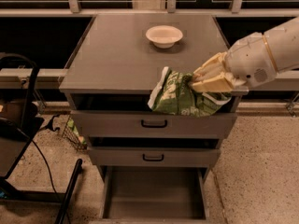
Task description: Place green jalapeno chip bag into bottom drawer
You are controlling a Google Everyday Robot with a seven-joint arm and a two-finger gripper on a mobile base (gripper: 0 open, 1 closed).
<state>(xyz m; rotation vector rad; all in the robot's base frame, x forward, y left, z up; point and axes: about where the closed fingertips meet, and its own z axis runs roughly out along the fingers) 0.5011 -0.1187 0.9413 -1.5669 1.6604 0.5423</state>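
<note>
The green jalapeno chip bag [180, 96] is green foil with white patches. It hangs in the air just past the front edge of the cabinet top, in front of the upper drawer front. My gripper [200, 81] comes in from the right on a white arm and is shut on the bag's upper right part. The bottom drawer [154, 195] stands pulled open at the cabinet's foot, showing a plain grey floor with nothing in it. The bag is well above it.
A round white bowl [164, 35] sits at the back of the grey cabinet top [117, 55]. Two closed drawer fronts with black handles [154, 123] lie below the top. A black chair and cables [28, 125] stand on the floor at left.
</note>
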